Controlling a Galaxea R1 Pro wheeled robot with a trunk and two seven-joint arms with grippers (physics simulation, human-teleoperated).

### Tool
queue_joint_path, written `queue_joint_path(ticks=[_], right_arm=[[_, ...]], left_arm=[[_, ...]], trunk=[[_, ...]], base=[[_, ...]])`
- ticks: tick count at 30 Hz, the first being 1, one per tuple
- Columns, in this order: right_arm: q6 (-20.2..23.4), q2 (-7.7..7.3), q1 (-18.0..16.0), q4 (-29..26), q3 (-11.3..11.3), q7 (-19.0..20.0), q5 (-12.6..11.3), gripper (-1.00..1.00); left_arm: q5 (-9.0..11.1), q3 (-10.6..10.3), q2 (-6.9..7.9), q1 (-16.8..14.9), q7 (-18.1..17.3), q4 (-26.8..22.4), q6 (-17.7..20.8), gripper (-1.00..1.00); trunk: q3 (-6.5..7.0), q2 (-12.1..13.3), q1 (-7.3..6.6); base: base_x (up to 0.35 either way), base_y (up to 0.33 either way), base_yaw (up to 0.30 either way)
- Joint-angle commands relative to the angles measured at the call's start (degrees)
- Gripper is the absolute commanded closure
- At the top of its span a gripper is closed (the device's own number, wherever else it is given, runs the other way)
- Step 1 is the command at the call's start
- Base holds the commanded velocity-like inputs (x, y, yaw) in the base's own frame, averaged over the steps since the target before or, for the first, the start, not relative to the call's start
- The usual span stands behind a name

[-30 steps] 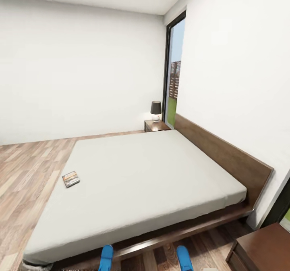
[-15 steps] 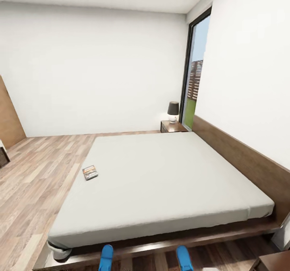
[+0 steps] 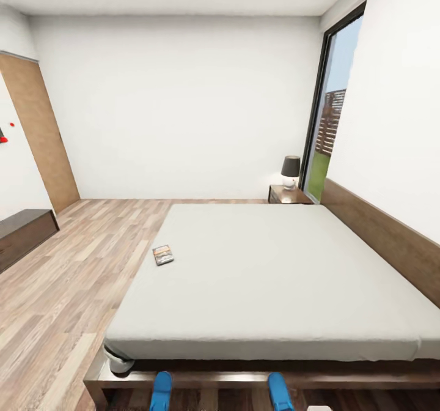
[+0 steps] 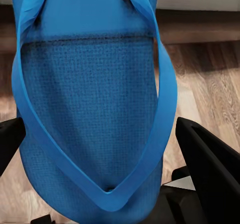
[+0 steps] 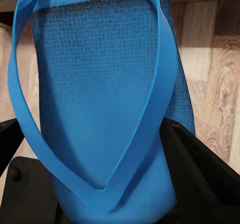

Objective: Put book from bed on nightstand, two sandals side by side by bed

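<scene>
Sandals (image 4: 95, 109) (image 5: 100, 99) sit clamped between each arm's jaws, left and right, above wood floor (image 3: 55, 288).

View swung left: door (image 3: 40, 136), dresser (image 3: 24, 233).

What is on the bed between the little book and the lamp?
Nothing. In the head view, just bare pale mattress stretches from the book toward the lamp on the far nightstand.

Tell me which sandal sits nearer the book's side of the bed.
The left sandal, held in the left tool; the book lies almost straight beyond it, while the right sandal sits further right.
</scene>
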Motion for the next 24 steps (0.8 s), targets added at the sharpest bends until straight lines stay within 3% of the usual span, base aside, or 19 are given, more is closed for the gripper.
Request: queue_joint_path(ticks=[1,10,24], right_arm=[[-0.12,0.02,-0.05,0.19,0.47,0.25,-0.65,1.0],[-0.12,0.02,-0.05,0.18,0.48,0.2,-0.76,1.0],[-0.12,-0.9,-0.05,0.18,0.41,0.45,-0.97,1.0]], left_arm=[[-0.47,0.47,0.0,-0.03,-0.16,0.07,-0.2,1.0],[-0.47,0.47,0.0,-0.03,-0.16,0.07,-0.16,1.0],[-0.06,1.07,0.7,-0.03,-0.12,-0.15,0.1,1.0]], trunk=[[-0.02,-0.05,0.02],[-0.02,-0.05,0.02],[-0.02,-0.05,0.02]], base=[[-0.129,0.0,0.292],[-0.256,0.0,0.078],[-0.012,0.0,0.001]])
